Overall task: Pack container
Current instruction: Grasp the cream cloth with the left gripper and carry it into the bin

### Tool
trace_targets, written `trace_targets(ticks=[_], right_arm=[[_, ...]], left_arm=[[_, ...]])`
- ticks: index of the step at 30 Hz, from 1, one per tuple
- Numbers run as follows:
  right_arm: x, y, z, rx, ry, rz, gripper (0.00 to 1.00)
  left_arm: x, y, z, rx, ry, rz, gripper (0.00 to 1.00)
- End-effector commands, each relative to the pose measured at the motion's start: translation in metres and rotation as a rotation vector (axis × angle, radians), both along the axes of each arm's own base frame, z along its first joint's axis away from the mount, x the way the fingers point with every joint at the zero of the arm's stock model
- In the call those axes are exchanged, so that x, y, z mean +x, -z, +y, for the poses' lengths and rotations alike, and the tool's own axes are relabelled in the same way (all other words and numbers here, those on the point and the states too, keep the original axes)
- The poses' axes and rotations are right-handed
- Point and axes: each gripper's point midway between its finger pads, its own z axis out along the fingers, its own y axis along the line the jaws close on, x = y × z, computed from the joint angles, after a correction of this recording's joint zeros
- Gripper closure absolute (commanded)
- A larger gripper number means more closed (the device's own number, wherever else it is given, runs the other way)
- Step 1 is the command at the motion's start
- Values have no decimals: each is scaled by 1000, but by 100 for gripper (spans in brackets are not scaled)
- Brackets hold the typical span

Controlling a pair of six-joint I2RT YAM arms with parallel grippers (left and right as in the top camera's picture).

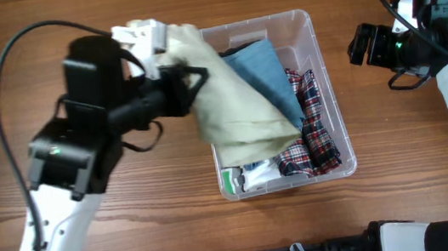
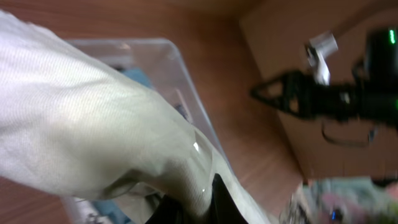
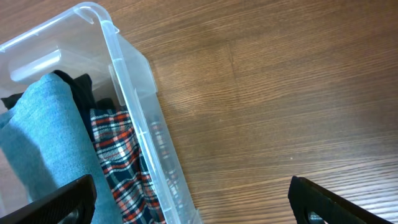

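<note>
1. Left fingers (image 1: 194,78) are clamped on a cream garment (image 1: 235,111), gripping its bunched edge high above the left rim of the container (image 1: 336,120). In the left wrist view we see the cloth pinched between the dark tips.
2. Our right fingers (image 3: 339,200) stand wide apart and hold nothing. They hang over bare tabletop (image 1: 401,172), well to the right of the container.
3. The container sits near the middle of the tabletop, upright and open. A blue garment (image 1: 273,72) and a plaid garment (image 1: 314,127) lie inside it, the plaid along the right wall.
4. Most of the cream garment drapes over the left half of the opening and onto the blue one. The held edge and a strip of cloth hang high above the left wall, partly outside it.
5. We judge the step in hand to be laying this cream piece in. To do it well, we should carry the held edge rightward until all of it is inside the rim. Then we lower it close onto the pile, and only then let go.
6. Releasing while the edge is over the wall would likely leave cloth hanging outside.
7. We should move slowly and get low, so the fold does not fall open and the cloth does not catch on the thick rim.
8. The container looks light, and a dragging garment could pull it along. The free right arm could steady the right wall if it starts to slide.
</note>
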Motion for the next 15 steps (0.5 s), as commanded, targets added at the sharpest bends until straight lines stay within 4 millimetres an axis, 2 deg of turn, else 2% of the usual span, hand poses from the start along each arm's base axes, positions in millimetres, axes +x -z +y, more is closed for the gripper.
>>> trace_targets(ticks=[1, 4, 6, 11, 15], right_arm=[[-3, -5, 3, 17, -9, -13, 0], [-3, -5, 3, 18, -9, -12, 0], [-3, -5, 3, 17, -9, -12, 0], [-3, -5, 3, 18, -9, -12, 0], [0, -6, -3, -1, 19, -24, 0]], left_arm=[[-14, -1, -51, 41, 119, -82, 96], [-31, 17, -92, 55, 230, -54, 96], [-37, 34, -109, 79, 276, -20, 96], [-40, 59, -138, 109, 349, -11, 96], [-42, 70, -147, 131, 381, -13, 96]])
